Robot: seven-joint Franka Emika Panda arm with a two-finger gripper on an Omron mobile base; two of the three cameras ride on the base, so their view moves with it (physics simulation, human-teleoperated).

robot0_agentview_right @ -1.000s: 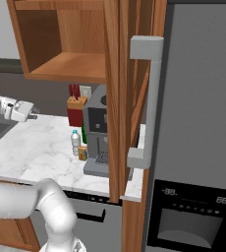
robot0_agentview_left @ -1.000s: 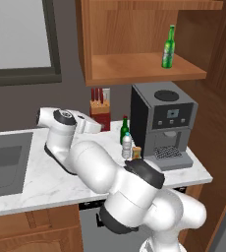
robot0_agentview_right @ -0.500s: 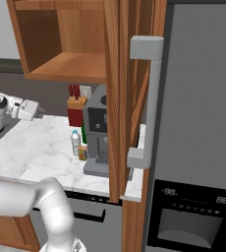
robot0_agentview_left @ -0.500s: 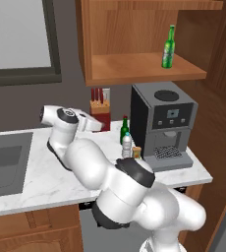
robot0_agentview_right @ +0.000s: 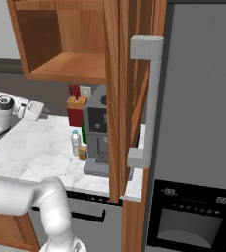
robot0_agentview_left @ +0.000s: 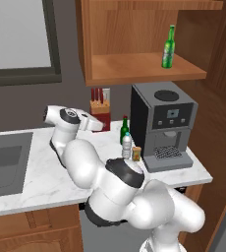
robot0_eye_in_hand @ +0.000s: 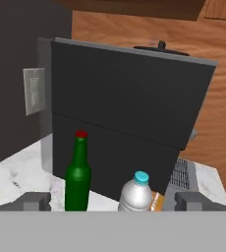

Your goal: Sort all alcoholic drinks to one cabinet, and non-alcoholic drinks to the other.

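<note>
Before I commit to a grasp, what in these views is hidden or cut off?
- Dark green glass bottle with red cap: base hidden behind the gripper's grey body in the hand view.
- Clear plastic water bottle with blue cap: lower half likewise hidden.
- Small orange item beside the black coffee machine: too small to identify, left base view.

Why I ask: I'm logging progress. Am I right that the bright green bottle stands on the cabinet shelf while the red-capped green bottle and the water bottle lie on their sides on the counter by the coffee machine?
Not quite. The red-capped green bottle and the water bottle stand upright on the counter by the coffee machine, as the hand view shows. The bright green bottle is indeed on the cabinet shelf.
</note>
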